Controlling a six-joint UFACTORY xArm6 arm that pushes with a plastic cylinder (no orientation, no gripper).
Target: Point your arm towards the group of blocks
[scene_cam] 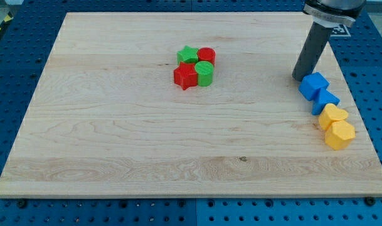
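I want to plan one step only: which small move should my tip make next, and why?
Probably slide my tip toward the view's left, slightly up. It stands at the board's right side, just above-left of the blue blocks, which lead down to the yellow blocks. The tight group of red and green blocks lies far to the left, with bare wooden board between.
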